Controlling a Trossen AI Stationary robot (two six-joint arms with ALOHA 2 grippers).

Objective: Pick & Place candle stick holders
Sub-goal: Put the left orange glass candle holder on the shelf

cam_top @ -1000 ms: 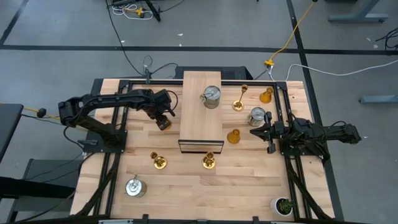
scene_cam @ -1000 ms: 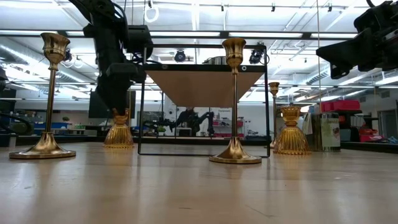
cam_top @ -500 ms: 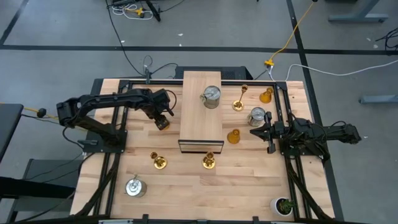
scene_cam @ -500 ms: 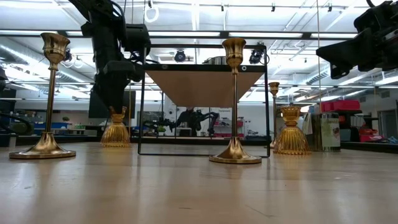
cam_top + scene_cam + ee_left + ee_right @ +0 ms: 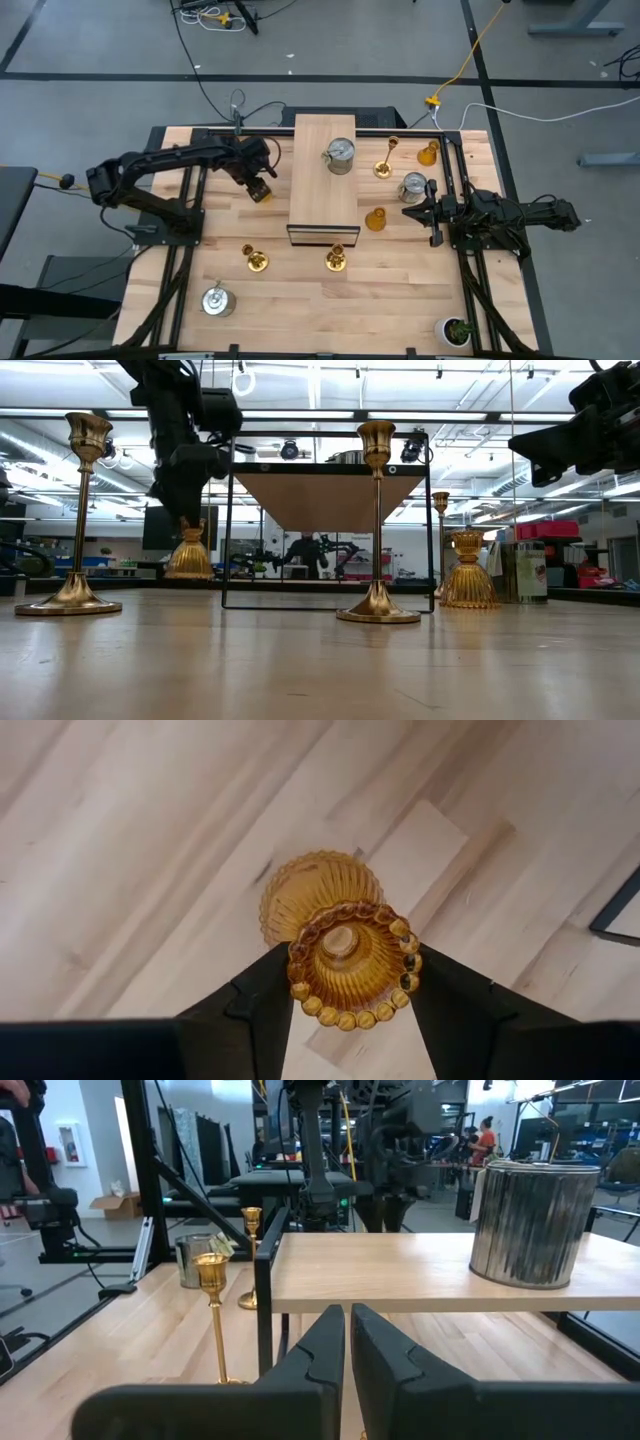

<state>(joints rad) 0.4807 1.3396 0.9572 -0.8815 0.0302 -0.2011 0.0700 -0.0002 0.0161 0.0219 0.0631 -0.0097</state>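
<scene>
My left gripper (image 5: 259, 190) is shut on a squat amber-orange holder (image 5: 189, 556) just left of the raised wooden platform (image 5: 323, 180). A silver can (image 5: 340, 155) stands on the platform. My right gripper (image 5: 404, 211) is shut and empty, held above the table right of the platform. Near it stand a silver can (image 5: 413, 186), an amber holder (image 5: 375, 219), a gold candlestick (image 5: 385, 165) and another amber holder (image 5: 428, 153). Two gold candlesticks (image 5: 255, 260) (image 5: 335, 260) and a silver can (image 5: 215, 300) stand on the near side of the table. My left gripper pinches the amber holder's beaded upper rim (image 5: 296, 982) between its two fingers (image 5: 262, 1005), one on each side. The fingers come from above, pointing down. The holder hangs upright below them, its wide ribbed base (image 5: 189, 568) clear of the table.
A small green potted plant (image 5: 457, 330) stands at the near right corner. The platform stands on a thin black frame (image 5: 225, 530) with open space under it. Bare wood lies between the near candlesticks and the front edge.
My left gripper has gone up and a little toward the table's far edge, still shut on the amber holder. The holder has been lifted off the table top and stays upright.
</scene>
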